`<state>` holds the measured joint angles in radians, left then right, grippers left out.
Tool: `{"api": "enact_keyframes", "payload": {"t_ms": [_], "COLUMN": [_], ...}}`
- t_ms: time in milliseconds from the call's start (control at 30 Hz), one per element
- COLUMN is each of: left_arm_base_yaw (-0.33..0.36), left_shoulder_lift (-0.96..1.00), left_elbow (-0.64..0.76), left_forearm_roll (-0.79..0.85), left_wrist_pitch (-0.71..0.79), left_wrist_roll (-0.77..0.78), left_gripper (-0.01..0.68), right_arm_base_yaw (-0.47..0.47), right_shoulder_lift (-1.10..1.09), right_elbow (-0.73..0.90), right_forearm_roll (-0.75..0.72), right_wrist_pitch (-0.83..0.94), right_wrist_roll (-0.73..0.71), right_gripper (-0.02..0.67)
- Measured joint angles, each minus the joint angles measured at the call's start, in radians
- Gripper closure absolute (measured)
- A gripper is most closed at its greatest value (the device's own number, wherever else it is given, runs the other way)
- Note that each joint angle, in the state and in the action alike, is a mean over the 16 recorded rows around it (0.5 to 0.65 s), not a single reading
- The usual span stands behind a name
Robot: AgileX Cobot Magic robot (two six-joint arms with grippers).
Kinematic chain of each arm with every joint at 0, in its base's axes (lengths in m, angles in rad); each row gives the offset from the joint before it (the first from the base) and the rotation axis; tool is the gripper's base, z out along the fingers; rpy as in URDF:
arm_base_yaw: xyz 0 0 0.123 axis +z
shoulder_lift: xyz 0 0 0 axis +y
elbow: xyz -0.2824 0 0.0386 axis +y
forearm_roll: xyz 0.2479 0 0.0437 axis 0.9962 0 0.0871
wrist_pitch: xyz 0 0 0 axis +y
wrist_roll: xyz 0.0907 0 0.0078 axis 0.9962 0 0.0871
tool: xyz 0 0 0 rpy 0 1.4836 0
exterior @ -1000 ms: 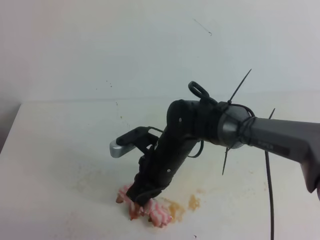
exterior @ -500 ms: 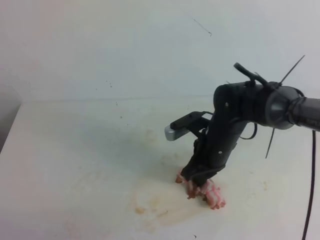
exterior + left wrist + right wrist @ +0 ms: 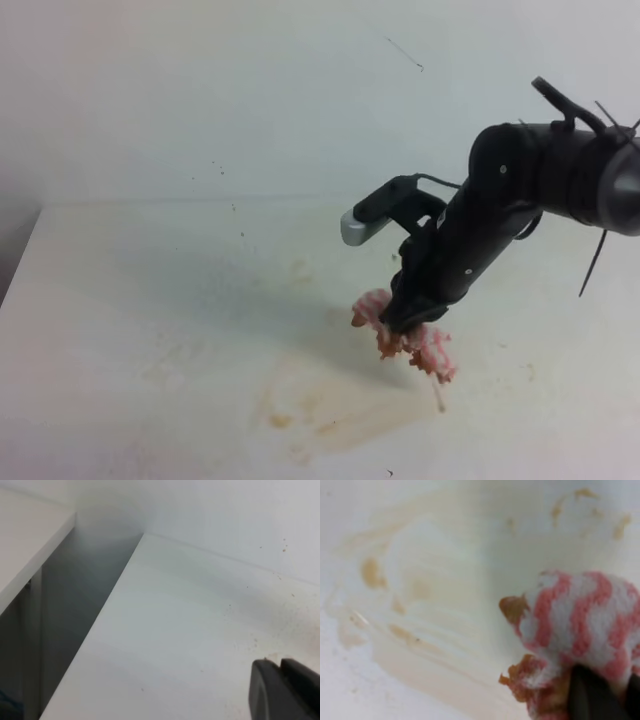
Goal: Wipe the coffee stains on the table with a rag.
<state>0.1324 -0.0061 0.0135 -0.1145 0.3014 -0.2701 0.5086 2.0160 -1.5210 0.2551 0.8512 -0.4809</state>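
My right gripper (image 3: 406, 322) is shut on the rag (image 3: 412, 343), a bunched pink-and-white striped cloth with brownish patches that hangs from the fingers just above or at the table (image 3: 120, 300). The coffee stains (image 3: 330, 408) are a pale tan smear with a few darker spots, to the left of and below the rag. In the right wrist view the rag (image 3: 580, 622) fills the lower right, the fingers (image 3: 590, 697) grip its lower part, and the smear (image 3: 405, 630) spreads to its left. My left gripper (image 3: 280, 669) shows only in the left wrist view, its fingers together over the white tabletop.
A white wall (image 3: 250, 90) rises behind the table. The table's left edge (image 3: 100, 625) drops into a dark gap beside another white surface (image 3: 25, 540). Small dark specks (image 3: 215, 168) dot the wall near the table's back edge.
My right gripper has swept the rag from the lower left to the right and further back. The orange-brown blotches have been spread into a pale tan smear.
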Motion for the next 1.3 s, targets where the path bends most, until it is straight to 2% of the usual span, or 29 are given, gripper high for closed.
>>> {"api": "enact_keyframes", "payload": {"t_ms": [133, 400, 500, 667, 1000, 1300], "left_arm_base_yaw": [0.000, 0.000, 0.000, 0.000, 0.000, 0.001], "left_shoulder_lift": [0.000, 0.006, 0.006, 0.006, -0.003, -0.014], "left_elbow": [-0.002, -0.008, -0.010, -0.012, 0.000, 0.010], "left_forearm_roll": [0.000, 0.000, 0.000, 0.000, 0.000, 0.000], "left_wrist_pitch": [0.000, 0.004, 0.004, 0.004, -0.001, -0.006], "left_wrist_roll": [0.000, 0.001, 0.001, 0.000, 0.000, 0.000], "left_gripper": [0.675, 0.676, 0.676, 0.676, 0.675, 0.674], "right_arm_base_yaw": [0.000, 0.000, 0.000, 0.000, 0.000, 0.000], "right_shoulder_lift": [-0.038, -0.111, -0.147, -0.244, -0.591, -0.903], "right_elbow": [-0.014, -0.045, -0.051, -0.054, -0.026, 0.130], "right_forearm_roll": [-0.092, -0.280, -0.317, -0.368, -0.478, -0.471], "right_wrist_pitch": [0.019, 0.076, 0.098, 0.116, 0.075, -0.051], "right_wrist_roll": [0.045, 0.154, 0.171, 0.182, 0.233, 0.324], "right_gripper": [0.558, 0.427, 0.411, 0.455, 0.628, 0.649]}}
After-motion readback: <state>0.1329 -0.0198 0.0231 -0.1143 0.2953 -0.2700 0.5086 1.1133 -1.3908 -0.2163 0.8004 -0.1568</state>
